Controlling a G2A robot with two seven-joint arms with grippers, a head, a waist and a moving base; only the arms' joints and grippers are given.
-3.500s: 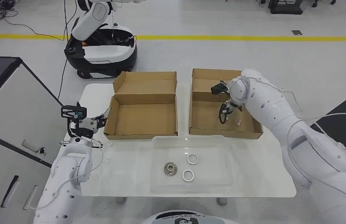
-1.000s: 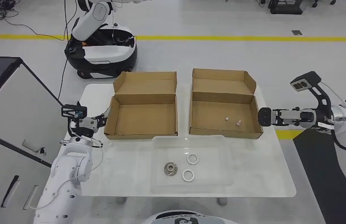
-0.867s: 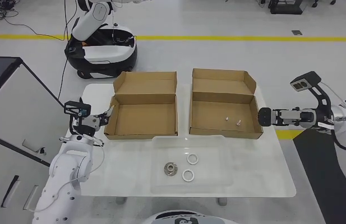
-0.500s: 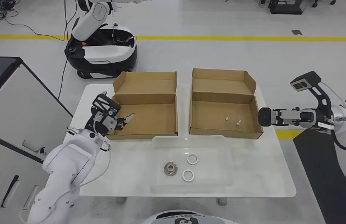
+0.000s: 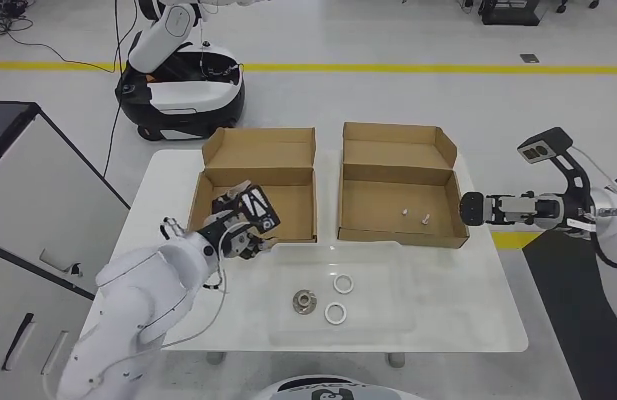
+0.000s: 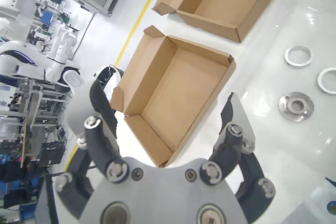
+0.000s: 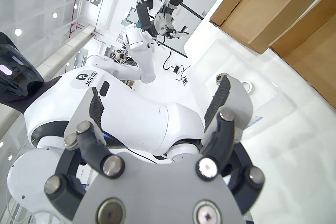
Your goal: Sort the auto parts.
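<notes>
The left gripper (image 6: 165, 96) hangs over the front edge of the left box (image 5: 288, 205), fingers spread apart with nothing between them. The right gripper (image 7: 158, 91), fingers also apart and bare, sits at the table's (image 5: 468, 300) right side, just beside the right box (image 5: 388, 195), which holds 2 bolts (image 5: 405, 212). In the clear tray (image 5: 388, 315) lie 1 flange (image 5: 305, 299) and 2 rings (image 5: 342, 284)

Two cardboard boxes (image 5: 293, 210) (image 5: 378, 210); two bolts (image 5: 404, 212) (image 5: 425, 216); two white rings (image 5: 343, 284) (image 5: 335, 314); one metal flange (image 5: 305, 299); one clear tray (image 5: 383, 300).
</notes>
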